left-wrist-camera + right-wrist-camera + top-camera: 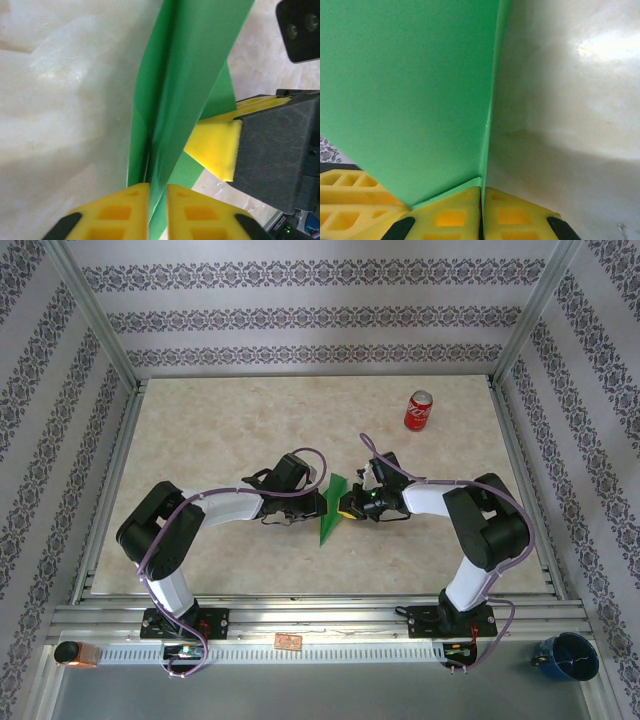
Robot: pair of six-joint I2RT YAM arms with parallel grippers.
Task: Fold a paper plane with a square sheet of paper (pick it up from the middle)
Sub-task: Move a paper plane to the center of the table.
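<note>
The paper plane (331, 508), a slim pointed dart of bright green paper, stands on edge at the middle of the table between both grippers. My left gripper (319, 502) comes at it from the left. In the left wrist view its yellow jaws (157, 192) stand slightly apart, and the folded green layers (185, 80) pass loosely through the gap. My right gripper (348, 508) reaches in from the right. Its jaws (482, 195) are slightly open around the plane's thin lower edge (410, 90). The right gripper's yellow fingers (215, 145) show beside the paper in the left wrist view.
A red soda can (418, 411) stands at the back right of the beige table (200, 430). Metal frame rails (520, 450) border the table's sides. A blue cup (566, 657) sits outside the frame at the near right.
</note>
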